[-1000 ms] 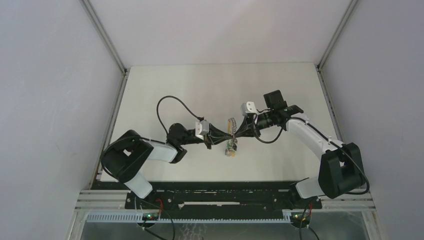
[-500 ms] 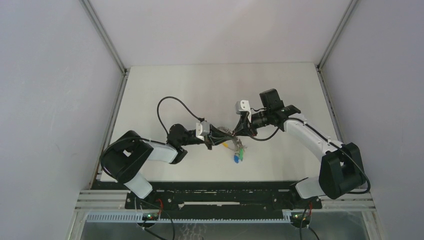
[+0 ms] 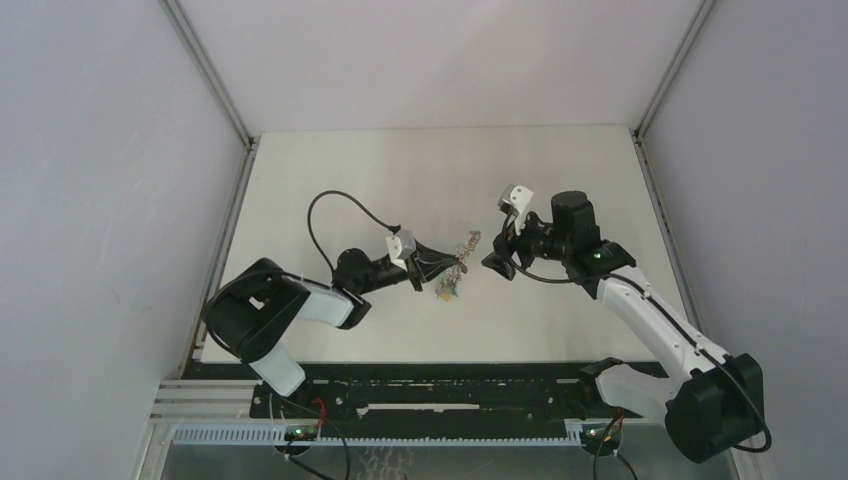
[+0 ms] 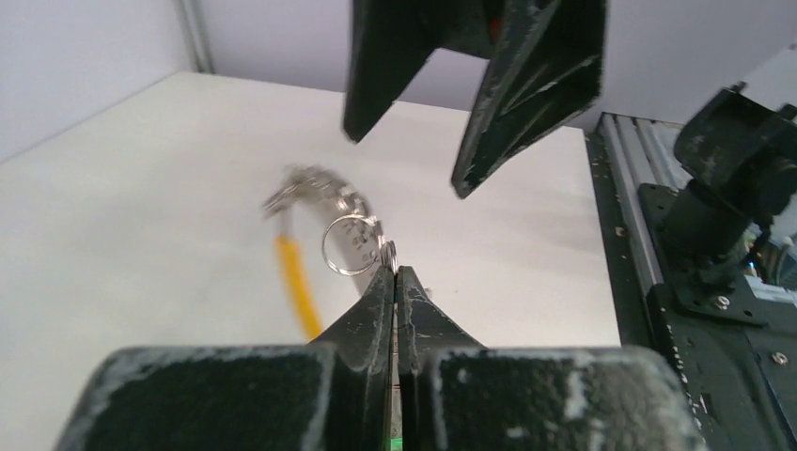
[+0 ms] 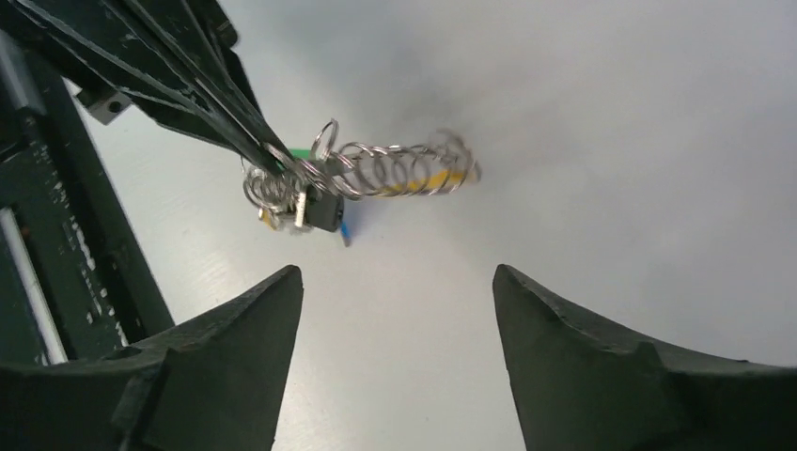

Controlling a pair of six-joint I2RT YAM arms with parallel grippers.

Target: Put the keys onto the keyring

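The keyring [image 5: 376, 174], seemingly light and floppy, hangs mid-frame, pinched at its loop by the left gripper [image 4: 393, 274]; the right gripper [image 5: 397, 277] gapes empty.

1. A gap of free air above bare tabletop [image 3: 430, 170] separates the wide-spread right pincer [image 3: 497, 262] from the keyring [image 3: 465, 243].
2. The left pincer [image 3: 456, 262], pinched on the keyring, blocks its left side.
3. The far tabletop lies bare up to the walls [image 3: 450, 60].
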